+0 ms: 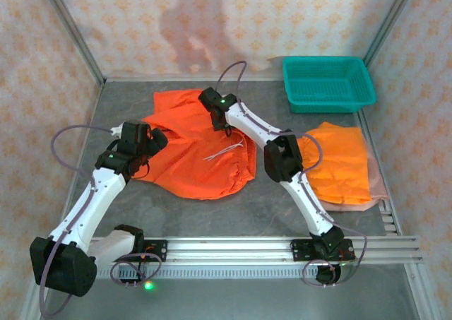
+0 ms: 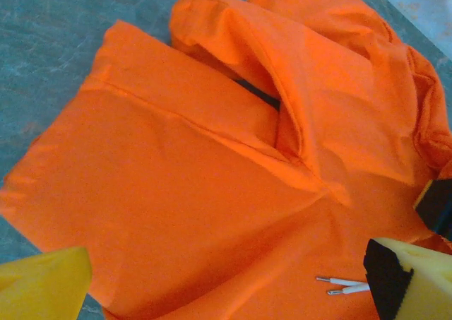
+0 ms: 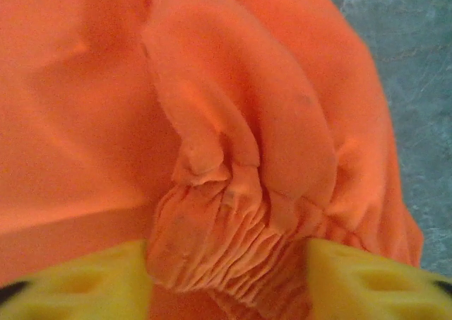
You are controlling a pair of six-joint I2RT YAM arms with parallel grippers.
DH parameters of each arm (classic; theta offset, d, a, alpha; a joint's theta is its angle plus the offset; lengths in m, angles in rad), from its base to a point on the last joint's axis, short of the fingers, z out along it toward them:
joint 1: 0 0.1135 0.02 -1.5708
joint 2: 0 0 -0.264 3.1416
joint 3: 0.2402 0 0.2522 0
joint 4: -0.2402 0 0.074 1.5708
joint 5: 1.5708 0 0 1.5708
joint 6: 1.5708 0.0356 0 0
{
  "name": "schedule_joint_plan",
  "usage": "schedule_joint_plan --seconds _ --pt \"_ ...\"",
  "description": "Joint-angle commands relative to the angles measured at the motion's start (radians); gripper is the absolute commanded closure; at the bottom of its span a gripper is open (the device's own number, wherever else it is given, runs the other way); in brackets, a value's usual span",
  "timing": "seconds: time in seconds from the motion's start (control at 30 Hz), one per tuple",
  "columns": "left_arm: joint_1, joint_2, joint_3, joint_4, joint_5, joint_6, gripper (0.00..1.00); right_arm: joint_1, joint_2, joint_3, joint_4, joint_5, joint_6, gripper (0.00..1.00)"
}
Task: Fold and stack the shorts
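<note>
No text, label, brand or number seems legible in any view.

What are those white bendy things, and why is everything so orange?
Those are two robot arms, fixed to a grey table. Each ends in a two-fingered pincer. One picture looks down from above. The other two come from little cameras on the wrists, so you see yellow fingers up close. In the middle lie crumpled orange shorts with a pale drawstring. The right pincer is closing on their bunched waistband. The left pincer is open over the shorts, holding nothing. On the right a folded orange pair lies on a pink pair, and a teal basket sits at the back.
</note>
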Motion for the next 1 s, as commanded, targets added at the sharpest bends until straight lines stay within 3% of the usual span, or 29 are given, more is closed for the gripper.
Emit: schedule_joint_plan --seconds 0.0,0.1,0.3,0.37,0.5,0.57,0.67,0.97 --pt "0.009 -0.016 -0.02 -0.015 -0.06 -0.049 0.0 -0.042 -0.004 0.07 -0.05 0.027 0.009 0.68" --pt "0.009 -0.022 -0.027 -0.045 -0.089 -0.062 0.0 -0.096 -0.043 0.068 -0.046 0.0 0.015 0.92" --pt "0.009 -0.038 -0.055 -0.082 -0.122 -0.086 0.02 -0.273 -0.163 -0.065 0.053 -0.269 0.134 0.94" --pt "0.009 -0.038 -0.068 -0.094 -0.127 -0.104 0.02 -0.324 -0.179 -0.092 0.074 -0.355 0.19 0.8" --pt "0.01 -0.044 -0.105 -0.112 -0.124 -0.154 0.03 -0.369 -0.188 -0.057 0.031 -0.401 0.235 0.34" --pt "0.009 -0.046 -0.129 -0.109 -0.123 -0.175 0.04 -0.363 -0.238 -0.081 0.06 -0.45 0.227 0.18" --pt "0.011 -0.032 -0.16 -0.102 -0.128 -0.196 0.04 -0.332 -0.362 -0.189 0.158 -0.516 0.217 0.09" --pt "0.027 0.156 -0.182 -0.015 -0.077 -0.181 0.04 -0.227 -0.713 -0.555 0.313 -0.58 0.133 0.06"
